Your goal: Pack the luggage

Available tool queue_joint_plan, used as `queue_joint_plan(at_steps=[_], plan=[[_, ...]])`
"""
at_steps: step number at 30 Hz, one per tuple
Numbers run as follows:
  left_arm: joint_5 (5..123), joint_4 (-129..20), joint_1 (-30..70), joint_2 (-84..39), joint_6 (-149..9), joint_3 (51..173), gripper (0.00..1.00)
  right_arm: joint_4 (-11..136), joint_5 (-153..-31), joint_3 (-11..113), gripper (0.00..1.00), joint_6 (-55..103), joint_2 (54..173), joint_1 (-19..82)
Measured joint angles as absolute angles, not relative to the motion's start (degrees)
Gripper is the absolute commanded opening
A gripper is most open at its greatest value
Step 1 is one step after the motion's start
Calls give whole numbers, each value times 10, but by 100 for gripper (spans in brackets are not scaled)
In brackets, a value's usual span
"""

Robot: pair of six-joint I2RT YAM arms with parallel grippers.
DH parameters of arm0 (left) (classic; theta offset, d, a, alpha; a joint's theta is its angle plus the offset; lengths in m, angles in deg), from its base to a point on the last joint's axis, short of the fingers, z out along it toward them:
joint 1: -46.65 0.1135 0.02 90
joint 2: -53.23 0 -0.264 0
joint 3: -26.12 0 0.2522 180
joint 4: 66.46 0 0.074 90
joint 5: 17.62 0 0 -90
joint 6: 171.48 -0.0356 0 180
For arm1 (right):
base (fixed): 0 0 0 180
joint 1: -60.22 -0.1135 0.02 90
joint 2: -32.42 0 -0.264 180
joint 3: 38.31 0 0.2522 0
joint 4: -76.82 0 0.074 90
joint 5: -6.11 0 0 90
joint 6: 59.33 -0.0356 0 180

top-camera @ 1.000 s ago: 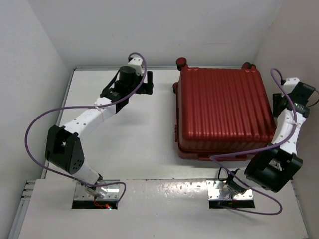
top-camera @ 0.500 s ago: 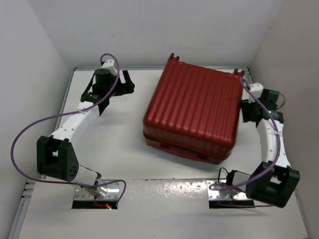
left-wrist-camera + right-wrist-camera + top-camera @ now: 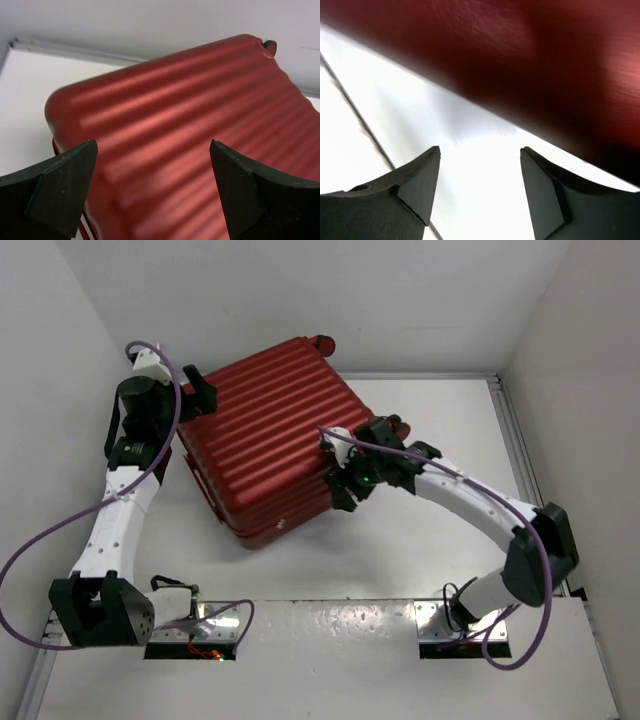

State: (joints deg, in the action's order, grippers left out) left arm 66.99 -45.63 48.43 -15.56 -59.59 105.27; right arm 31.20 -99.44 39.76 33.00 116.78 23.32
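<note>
The luggage [image 3: 262, 430] is a large red ribbed hard-shell suitcase. It lies closed and turned at an angle at the back left of the table, with a small wheel [image 3: 322, 342] at its far corner. My left gripper [image 3: 200, 390] is open at its far left corner; in the left wrist view the ribbed shell [image 3: 175, 140] fills the space between the fingers [image 3: 62, 187]. My right gripper [image 3: 340, 475] is open at the suitcase's right edge; in the right wrist view the red shell [image 3: 530, 65] lies just beyond the fingertips [image 3: 427, 180].
The white table [image 3: 420, 530] has a raised rim at the back and right. White walls [image 3: 60, 340] close in on the left, back and right. The arm bases [image 3: 195, 625] sit on the near edge.
The suitcase has slid from the back right to the back left and turned. The right arm has swung left after it across the table. The left arm has drawn back to the left wall.
</note>
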Motion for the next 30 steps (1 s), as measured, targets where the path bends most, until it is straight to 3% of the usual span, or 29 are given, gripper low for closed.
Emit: queue_joint_plan(at_steps=[6,8,11,15,21,26,30], plan=[[623,-419,487,-113,-699,1072,89,355,-1011,439,63,271,1209,246],[603,-405,479,-104,-735,1072,80,371,-1011,425,60,256,1197,270],[568,-380,451,-100,-785,1072,76,396,-1008,375,53,237,1153,300],[547,-356,392,-103,-834,1072,76,445,-1003,246,37,215,1040,332],[569,-352,286,-111,-880,1055,79,637,-972,-7,38,184,847,347],[603,-352,241,-130,-891,1052,84,815,-938,-93,39,162,887,316],[635,-360,230,-134,-890,1041,87,937,-914,-132,53,142,941,296]])
